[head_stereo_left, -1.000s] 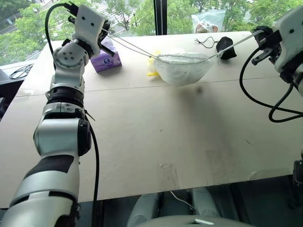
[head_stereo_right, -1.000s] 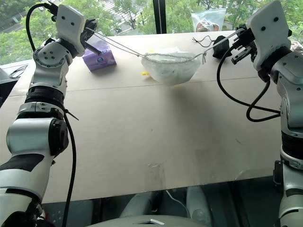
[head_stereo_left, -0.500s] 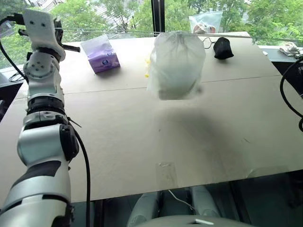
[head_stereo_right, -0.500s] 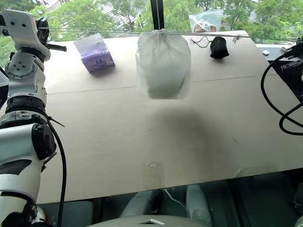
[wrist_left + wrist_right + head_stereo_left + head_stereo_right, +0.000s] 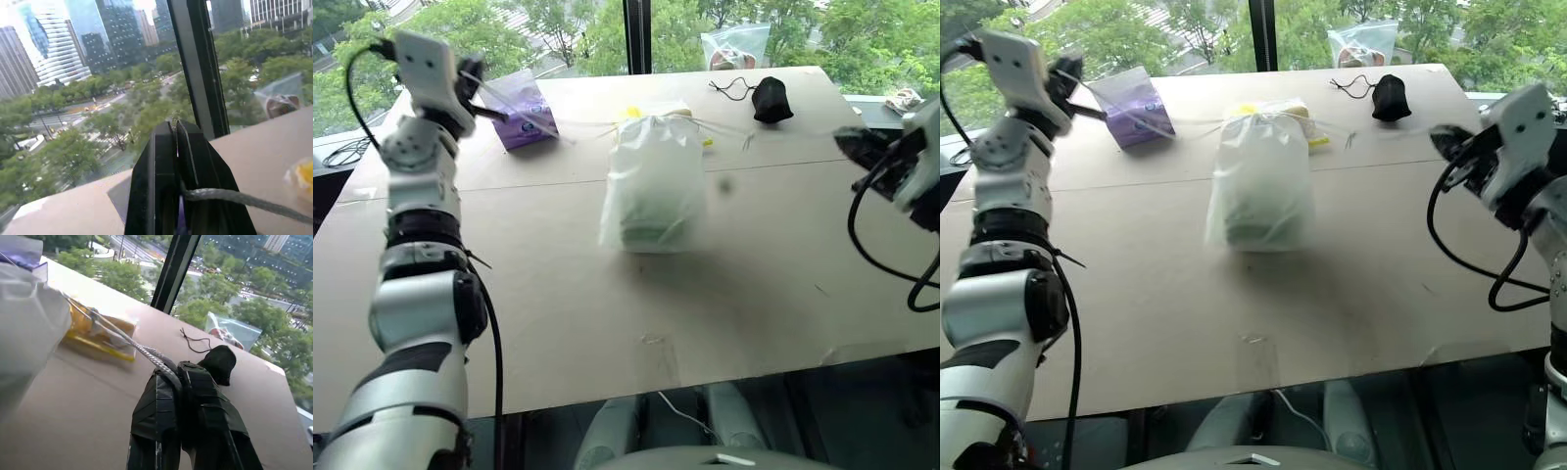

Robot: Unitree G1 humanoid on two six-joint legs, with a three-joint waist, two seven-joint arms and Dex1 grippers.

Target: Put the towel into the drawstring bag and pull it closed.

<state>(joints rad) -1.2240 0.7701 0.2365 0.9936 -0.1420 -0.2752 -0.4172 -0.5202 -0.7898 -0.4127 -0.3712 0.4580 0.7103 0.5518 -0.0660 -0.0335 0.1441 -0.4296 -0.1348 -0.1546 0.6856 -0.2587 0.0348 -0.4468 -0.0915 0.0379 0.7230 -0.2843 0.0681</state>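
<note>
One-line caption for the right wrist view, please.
Right tool shut on a white cord running to the drawstring bag, yellow bundle and black pouch behind.

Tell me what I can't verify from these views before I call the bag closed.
- Drawstring bag mouth: smeared by motion in both eye views, so how tightly it is cinched is unclear.
- Towel: a green tint through the fabric; its shape stays vague.
- Cords: left gripper and right gripper each pinch one cord, but their runs to the bag blur out.
</note>
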